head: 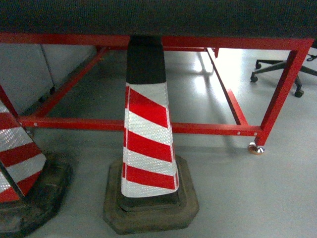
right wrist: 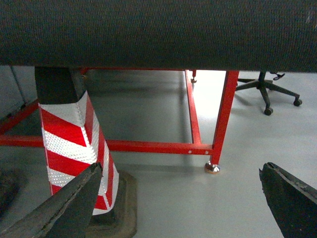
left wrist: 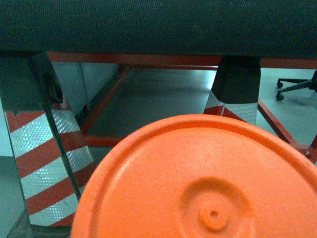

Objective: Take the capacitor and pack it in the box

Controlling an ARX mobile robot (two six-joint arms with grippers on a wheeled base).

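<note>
We face the underside of a red metal frame (head: 148, 126) with a dark tabletop (head: 158, 17) across the top of every view. A red-and-white striped traffic cone (head: 147, 141) stands on the grey floor (head: 237, 198) just in front of the frame's lower rail, on a dark rubber base, and a second striped cone (head: 17, 158) shows at the left edge. The foot of an office chair (head: 282, 74) sits well beyond the frame on the right.

In our right wrist view, the right gripper (right wrist: 183, 198) has its two dark fingers (right wrist: 64, 208) spread wide apart, with nothing between them. In our left wrist view, an orange disc (left wrist: 198, 183) fills the lower part; we cannot tell the state of the left fingers, which are out of sight. The box appears in none of our views.
</note>
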